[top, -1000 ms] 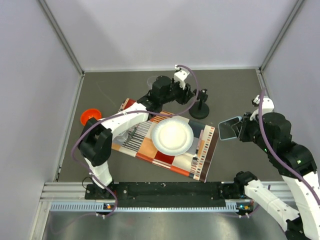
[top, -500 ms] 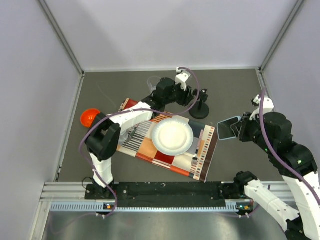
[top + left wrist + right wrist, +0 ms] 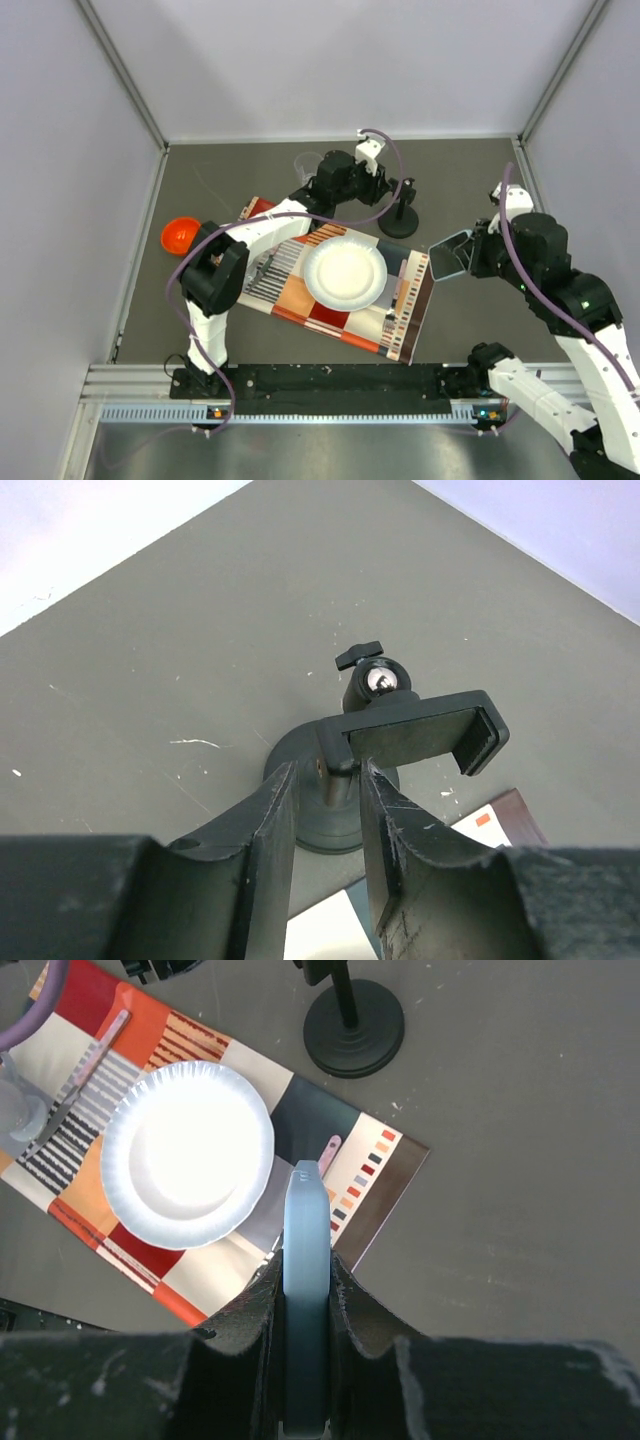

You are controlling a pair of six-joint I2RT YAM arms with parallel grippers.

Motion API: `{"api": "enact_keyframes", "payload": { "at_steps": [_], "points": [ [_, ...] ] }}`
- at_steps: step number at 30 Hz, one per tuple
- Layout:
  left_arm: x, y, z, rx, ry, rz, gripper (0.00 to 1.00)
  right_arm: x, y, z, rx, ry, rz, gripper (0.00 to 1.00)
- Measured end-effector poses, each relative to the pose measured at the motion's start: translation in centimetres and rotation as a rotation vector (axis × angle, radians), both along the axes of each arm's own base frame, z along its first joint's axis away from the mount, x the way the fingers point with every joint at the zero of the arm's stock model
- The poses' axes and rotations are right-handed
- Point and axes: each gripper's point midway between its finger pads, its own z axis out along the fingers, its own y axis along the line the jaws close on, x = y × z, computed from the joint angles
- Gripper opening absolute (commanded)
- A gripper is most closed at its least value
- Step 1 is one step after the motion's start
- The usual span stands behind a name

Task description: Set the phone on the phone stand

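Our right gripper (image 3: 305, 1278) squeezes the flat phone with a light blue rim (image 3: 305, 1230) on edge and holds it up in the air, near the right side of the bright patchwork mat (image 3: 365, 1175). The small black phone stand (image 3: 420, 730) sits on the grey table (image 3: 150, 630) behind the mat. Our left gripper (image 3: 328, 790) is narrow, its fingers holding nothing.
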Motion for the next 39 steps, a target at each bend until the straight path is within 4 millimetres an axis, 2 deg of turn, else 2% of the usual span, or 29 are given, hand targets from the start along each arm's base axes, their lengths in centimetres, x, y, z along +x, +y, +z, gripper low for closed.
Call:
{"api": "enact_keyframes", "payload": {
  "at_steps": [6,13,20,24,28,32,39],
  "points": [
    [0.0,0.0,-0.2,0.008,-0.006,-0.005,0.35,1.2,0.9,0.8,-0.007,0.009,0.03,0.0],
    [-0.1,-0.1,-0.1,0.008,-0.009,-0.015,0.42,2.1,1.6,2.1,-0.001,-0.017,0.052,0.0],
    [-0.2,-0.4,-0.3,0.007,-0.011,-0.034,0.24,4.1,1.9,1.8,-0.074,0.003,0.069,0.0],
    [0.0,-0.6,-0.4,0.015,-0.029,-0.044,0.06,5.7,2.1,2.0,-0.129,0.007,0.08,0.0],
    [0.2,-0.4,-0.4,0.028,-0.054,-0.041,0.0,7.3,2.6,2.6,-0.172,-0.013,0.116,0.0],
    [0.2,-0.4,-0.4,0.041,-0.077,-0.055,0.0,8.8,3.4,3.1,-0.214,-0.049,0.17,0.0],
    [-0.8,-0.7,-0.4,0.058,-0.141,-0.206,0.0,9.6,5.3,3.5,-0.272,-0.149,0.408,0.0]
  ]
}}
